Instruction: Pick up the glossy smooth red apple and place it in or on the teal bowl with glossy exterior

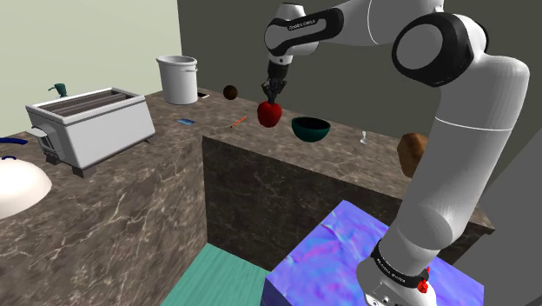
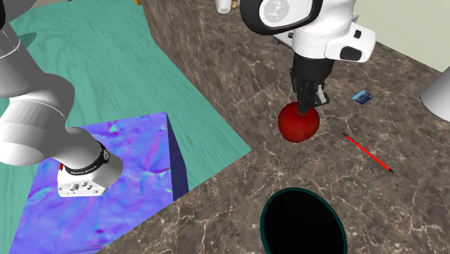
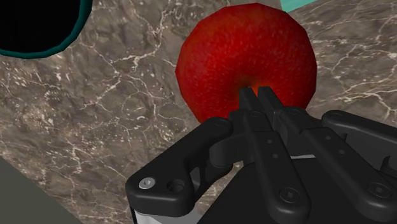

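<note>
The glossy red apple (image 1: 269,115) (image 2: 298,124) (image 3: 248,57) is over the dark marbled counter (image 1: 174,182). My black gripper (image 1: 274,94) (image 2: 309,103) (image 3: 257,95) comes down on the apple's top, and the fingers are pinched nearly together at its stem dimple. Whether the apple rests on the counter or hangs just above it, I cannot tell. The teal bowl (image 1: 311,129) (image 2: 268,209) (image 3: 63,46) stands empty a short way off, to the right of the apple in the shoulder view.
A red pen (image 2: 368,153) and a blue card (image 2: 362,96) lie beyond the apple. A white pot (image 1: 178,78), a brown ball (image 1: 230,91) and a toaster (image 1: 87,126) stand further left in the shoulder view. A small glass (image 1: 364,136) and a brown object (image 1: 410,149) stand right of the bowl.
</note>
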Motion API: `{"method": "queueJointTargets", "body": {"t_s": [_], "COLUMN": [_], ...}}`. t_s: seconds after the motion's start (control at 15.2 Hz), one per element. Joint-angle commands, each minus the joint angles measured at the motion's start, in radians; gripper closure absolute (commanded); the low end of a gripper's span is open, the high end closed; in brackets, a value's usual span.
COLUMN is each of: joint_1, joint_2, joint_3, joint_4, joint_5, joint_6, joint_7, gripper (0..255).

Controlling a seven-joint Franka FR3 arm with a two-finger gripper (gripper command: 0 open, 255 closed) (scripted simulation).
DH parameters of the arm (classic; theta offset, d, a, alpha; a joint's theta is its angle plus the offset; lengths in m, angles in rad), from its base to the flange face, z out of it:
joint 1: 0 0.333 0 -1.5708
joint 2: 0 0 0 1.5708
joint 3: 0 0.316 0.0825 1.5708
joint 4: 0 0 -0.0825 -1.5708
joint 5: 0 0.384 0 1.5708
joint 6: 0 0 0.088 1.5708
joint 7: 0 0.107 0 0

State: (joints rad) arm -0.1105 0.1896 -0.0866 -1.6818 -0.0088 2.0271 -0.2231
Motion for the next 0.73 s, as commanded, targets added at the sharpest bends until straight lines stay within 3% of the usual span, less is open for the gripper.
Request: {"method": "queueJointTargets", "body": {"t_s": [0.0, 0.66], "joint_1": [0.0, -0.001], "joint_2": [-0.003, -0.002], "joint_3": [0.0, 0.0], "joint_4": [0.028, 0.158], "joint_5": [0.0, 0.001], "joint_6": [-0.031, -0.159], "joint_7": [0.0, -0.003], "gripper": [255, 255]}}
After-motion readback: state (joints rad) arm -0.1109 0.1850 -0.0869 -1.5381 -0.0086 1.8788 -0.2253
